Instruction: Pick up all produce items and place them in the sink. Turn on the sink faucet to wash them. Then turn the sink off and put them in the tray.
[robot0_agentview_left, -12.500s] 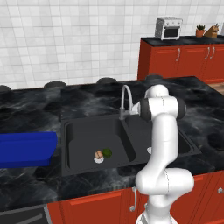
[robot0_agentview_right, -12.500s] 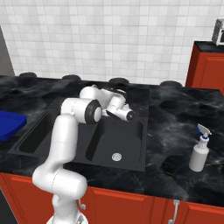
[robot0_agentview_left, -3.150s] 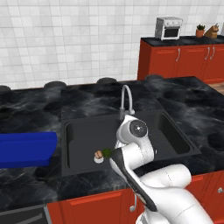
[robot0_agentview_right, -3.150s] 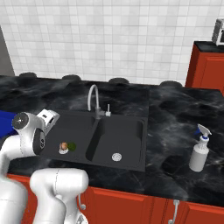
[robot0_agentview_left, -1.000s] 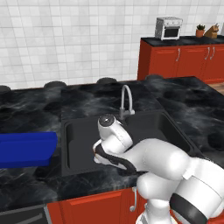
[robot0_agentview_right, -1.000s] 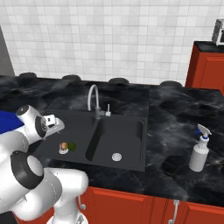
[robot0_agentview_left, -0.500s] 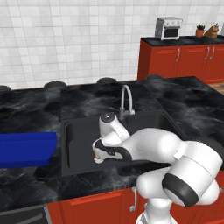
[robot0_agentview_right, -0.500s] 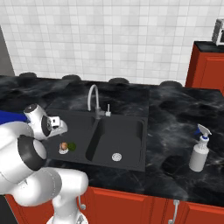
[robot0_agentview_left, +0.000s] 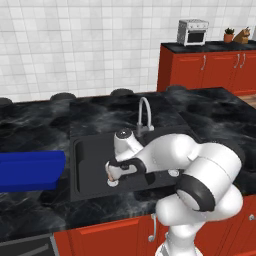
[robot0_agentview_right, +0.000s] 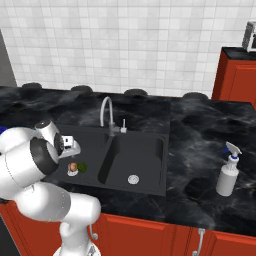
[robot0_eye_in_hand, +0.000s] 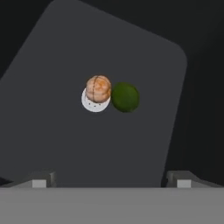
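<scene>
A simulated kitchen with white tiled walls, red cabinets and a black marble desk (robot0_agentview_right: 200, 130) is shown, a matte black double-basin sink (robot0_agentview_right: 145, 150) being recessed into the desk top. In the hand view, the floor of the left basin is looked down on: a tan-brown lumpy piece (robot0_eye_in_hand: 98, 89) is seen resting on the round silver drain (robot0_eye_in_hand: 90, 103), and a dark green ball (robot0_eye_in_hand: 125, 97) lies touching it at its 3 o'clock. In the right base view the same pair is found in the left basin, the tan-brown piece (robot0_agentview_right: 73, 166) at 9 o'clock of the green ball (robot0_agentview_right: 82, 167). The gripper (robot0_agentview_right: 70, 146) is held over that basin, above the two items, and its fingers (robot0_eye_in_hand: 41, 180) are spread wide apart with nothing between them. In the left base view the gripper (robot0_agentview_left: 114, 172) is seen above the basin floor with the white arm (robot0_agentview_left: 175, 155) bent over the sink. A slim silver gooseneck faucet (robot0_agentview_right: 107, 116) stands at the 12 o'clock edge of the sink, between the two basins. A bright blue tray (robot0_agentview_left: 30, 171) rests on the desk at 9 o'clock of the sink. A white spray bottle (robot0_agentview_right: 228, 173) stands on the desk well apart at 3 o'clock of the sink.
</scene>
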